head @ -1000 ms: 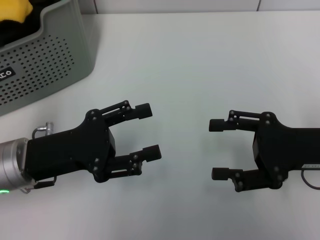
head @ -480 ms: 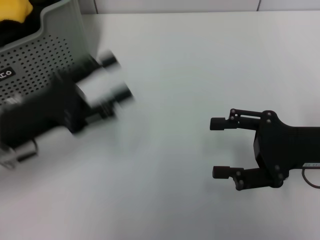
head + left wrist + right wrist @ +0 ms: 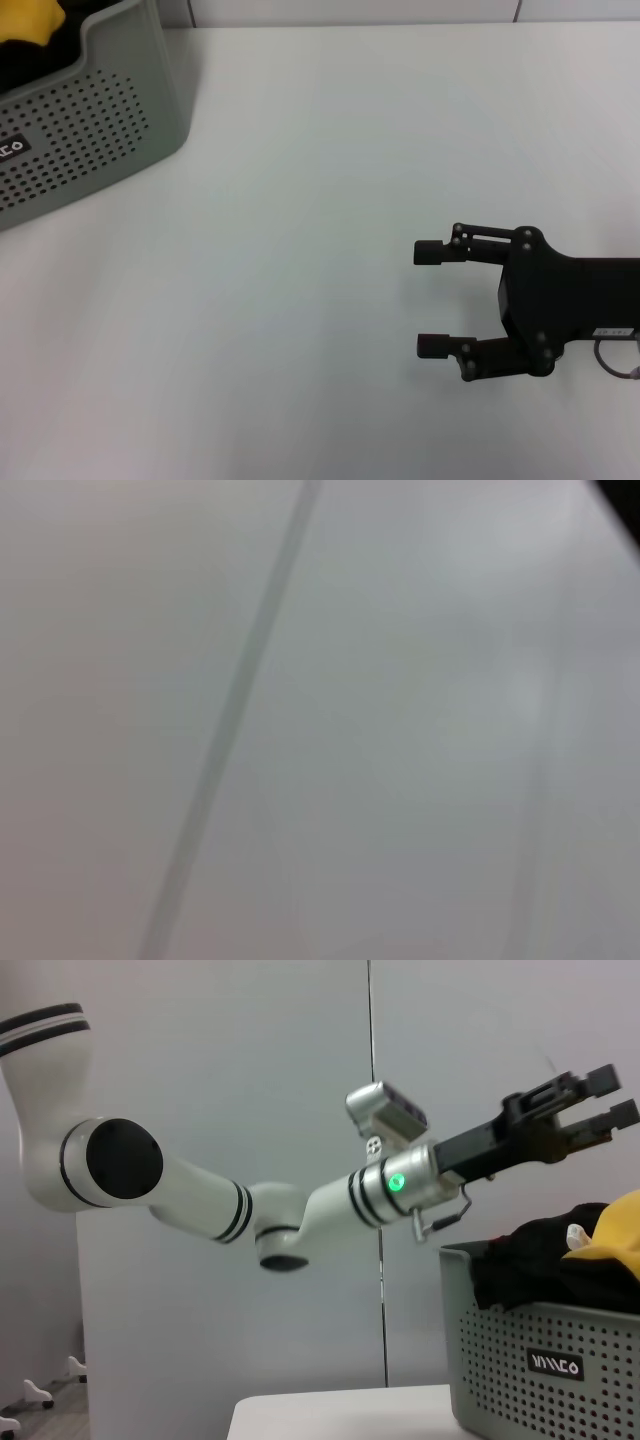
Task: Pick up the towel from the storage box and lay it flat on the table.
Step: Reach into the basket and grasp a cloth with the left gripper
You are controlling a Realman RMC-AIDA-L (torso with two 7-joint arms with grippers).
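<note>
We see the left gripper (image 3: 590, 1110) raised above the storage box (image 3: 90, 130), fingers parted with nothing between them. The towel (image 3: 615, 1230) sits bunched inside the box on dark fabric (image 3: 530, 1260). The right gripper (image 3: 432, 298) hovers wide open over the table (image 3: 330, 180)

Storage box (image 3: 90, 130): light grey, walls dotted with small round holes, dark label (image 3: 555, 1364) with white letters. Towel (image 3: 610, 1235): mustard yellow, beside black fabric (image 3: 530, 1260). Desk (image 3: 330, 180): plain white. Right tool (image 3: 432, 298): black. Left tool (image 3: 595, 1100): black, on a white arm (image 3: 200, 1195) with black bands and a green light (image 3: 397, 1182).
</note>
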